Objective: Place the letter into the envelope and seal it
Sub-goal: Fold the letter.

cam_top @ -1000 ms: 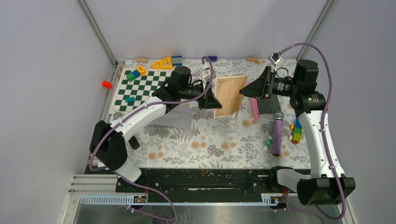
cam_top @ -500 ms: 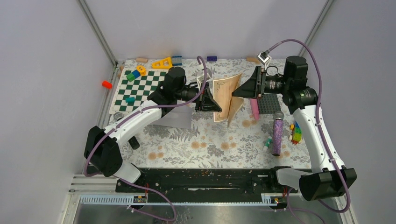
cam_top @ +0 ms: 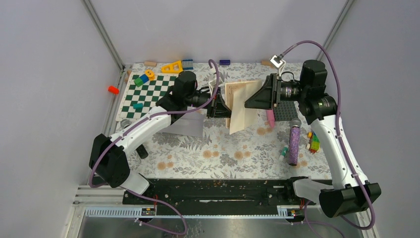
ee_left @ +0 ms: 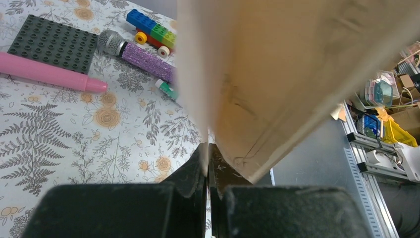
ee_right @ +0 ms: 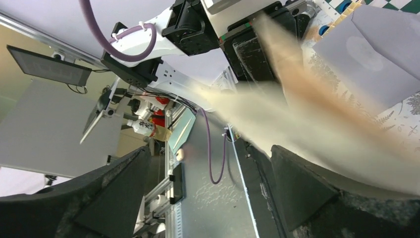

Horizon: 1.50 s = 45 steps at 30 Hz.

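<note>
The letter [cam_top: 241, 105], a tan folded sheet, hangs upright in the air above the middle of the table. My left gripper [cam_top: 224, 110] is shut on its left edge; in the left wrist view the jaws pinch the thin edge at my left gripper [ee_left: 207, 159], with the letter [ee_left: 292, 69] fanning upward. My right gripper [cam_top: 251, 101] stands wide open at the sheet's right side. In the right wrist view the blurred letter [ee_right: 317, 124] runs past one finger [ee_right: 297, 183], and nothing is clamped in my right gripper [ee_right: 210, 151]. The pale grey-lavender envelope [cam_top: 187, 126] lies flat under my left arm and shows as the envelope [ee_right: 376, 54] in the right wrist view.
A pink marker [cam_top: 270, 116] and a dark studded plate [cam_top: 286, 110] lie under the right gripper. A purple microphone [cam_top: 294, 145] and coloured bricks [cam_top: 314, 142] sit at the right. A green chessboard [cam_top: 148, 94] with blocks lies at the back left.
The right gripper's jaws have spread wider and moved slightly left along the letter. The letter still shows broad faces, and a pale flap now hangs in front of its tan panel. The left gripper keeps its hold.
</note>
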Each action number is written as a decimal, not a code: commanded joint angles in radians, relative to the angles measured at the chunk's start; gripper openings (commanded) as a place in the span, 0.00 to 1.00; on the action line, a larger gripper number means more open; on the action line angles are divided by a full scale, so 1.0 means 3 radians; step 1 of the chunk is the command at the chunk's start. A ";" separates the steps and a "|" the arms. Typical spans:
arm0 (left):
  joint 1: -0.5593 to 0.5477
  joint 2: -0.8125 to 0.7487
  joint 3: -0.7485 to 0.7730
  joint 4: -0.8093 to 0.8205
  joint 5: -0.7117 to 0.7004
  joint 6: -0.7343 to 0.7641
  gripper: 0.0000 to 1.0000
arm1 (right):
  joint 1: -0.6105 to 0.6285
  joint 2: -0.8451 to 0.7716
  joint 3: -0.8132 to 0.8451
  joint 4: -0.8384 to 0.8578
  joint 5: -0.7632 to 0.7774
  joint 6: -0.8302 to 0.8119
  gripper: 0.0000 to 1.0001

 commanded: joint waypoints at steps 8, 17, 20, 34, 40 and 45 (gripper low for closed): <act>0.0074 -0.0112 -0.0035 0.0327 0.0186 -0.0125 0.00 | 0.0027 -0.0184 0.0124 -0.0261 0.0015 -0.0564 1.00; 0.0203 -0.0229 -0.0257 0.0977 0.0514 -0.0559 0.00 | -0.0542 -0.0484 0.0294 -0.0451 0.0170 -0.1094 1.00; 0.0209 -0.0250 -0.0291 0.1148 0.0576 -0.0689 0.00 | -0.0787 -0.0564 0.0186 -0.0369 0.0167 -0.1219 1.00; 0.0214 -0.0279 -0.0454 0.1932 0.0716 -0.1335 0.00 | -0.0707 -0.0635 -0.1256 0.2066 -0.0044 -0.0171 0.91; 0.0216 -0.0252 -0.0499 0.2248 0.0735 -0.1579 0.00 | -0.0406 -0.0627 -0.1380 0.2121 -0.0023 -0.0209 0.85; 0.0219 -0.0247 -0.0509 0.2195 0.0710 -0.1527 0.00 | -0.0354 -0.0652 -0.1421 0.2129 -0.0065 -0.0176 0.69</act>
